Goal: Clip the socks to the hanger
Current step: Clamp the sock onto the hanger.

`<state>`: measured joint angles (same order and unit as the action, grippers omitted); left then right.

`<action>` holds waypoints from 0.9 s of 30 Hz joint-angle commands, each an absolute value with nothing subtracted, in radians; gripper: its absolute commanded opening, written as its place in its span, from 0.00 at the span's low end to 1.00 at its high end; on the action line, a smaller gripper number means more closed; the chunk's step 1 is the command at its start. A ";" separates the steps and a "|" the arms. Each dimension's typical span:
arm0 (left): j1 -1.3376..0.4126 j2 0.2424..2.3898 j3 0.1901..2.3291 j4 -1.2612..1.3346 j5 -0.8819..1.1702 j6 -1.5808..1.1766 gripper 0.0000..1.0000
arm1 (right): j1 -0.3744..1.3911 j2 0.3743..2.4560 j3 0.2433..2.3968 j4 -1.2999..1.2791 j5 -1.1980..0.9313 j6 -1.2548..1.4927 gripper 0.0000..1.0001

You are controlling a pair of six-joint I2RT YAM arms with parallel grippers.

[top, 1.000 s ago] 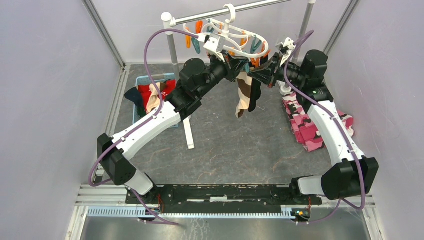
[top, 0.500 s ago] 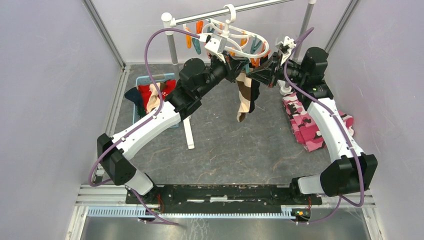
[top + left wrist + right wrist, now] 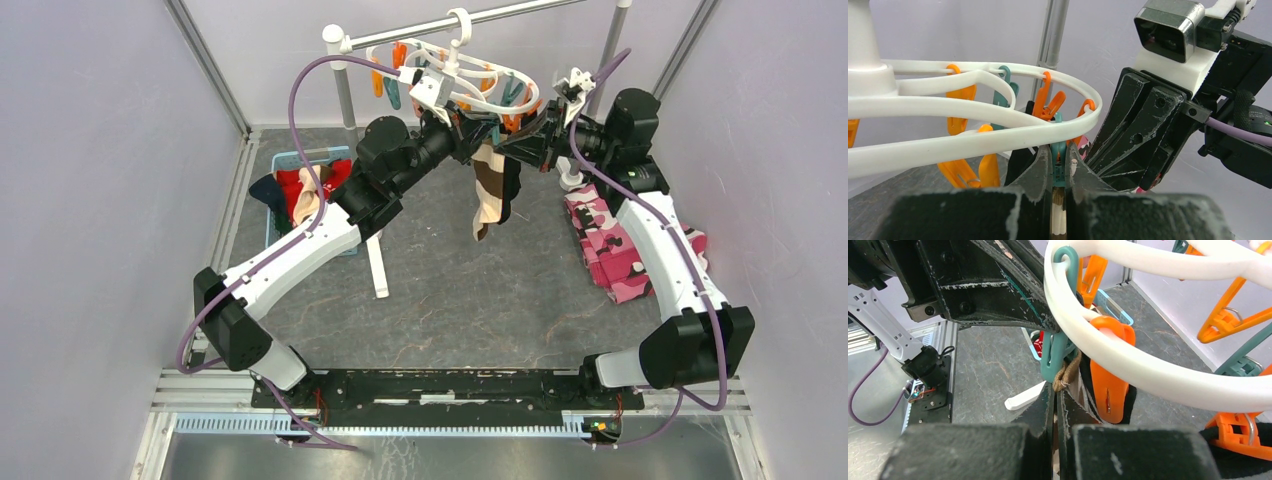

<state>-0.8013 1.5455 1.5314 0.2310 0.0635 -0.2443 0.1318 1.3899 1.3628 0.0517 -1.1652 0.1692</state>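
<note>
The left gripper [image 3: 1058,152] squeezed a teal clip [image 3: 1058,172] on the white hanger [image 3: 973,142]. The right gripper [image 3: 1055,397] was pinched tight on the top of a brown and cream sock [image 3: 487,190]. The sock hung down under the hanger, right by the clip.

Top looks down; wrists close, sharing hanger [image 3: 923,106].

Pale lilac walls [image 3: 90,200] enclose a grey mottled floor [image 3: 450,290].
</note>
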 commanded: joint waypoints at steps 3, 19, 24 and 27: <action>-0.796 1.513 1.526 0.262 0.083 -0.167 0.03 | 0.125 1.397 1.443 0.064 -1.226 0.149 0.00; -0.795 1.505 1.518 0.246 0.102 -0.149 0.02 | 0.112 1.414 1.486 -0.054 -1.203 0.037 0.00; -0.795 1.510 1.520 0.245 0.109 -0.150 0.03 | 0.113 1.411 1.479 -0.028 -1.216 0.060 0.00; -0.795 1.515 1.524 0.245 0.110 -0.157 0.06 | 0.113 1.411 1.474 -0.029 -1.216 0.060 0.00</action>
<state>-0.7979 1.5375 1.5150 0.2302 0.0868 -0.1921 0.1158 1.4094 1.4399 -0.0715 -1.1786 0.0658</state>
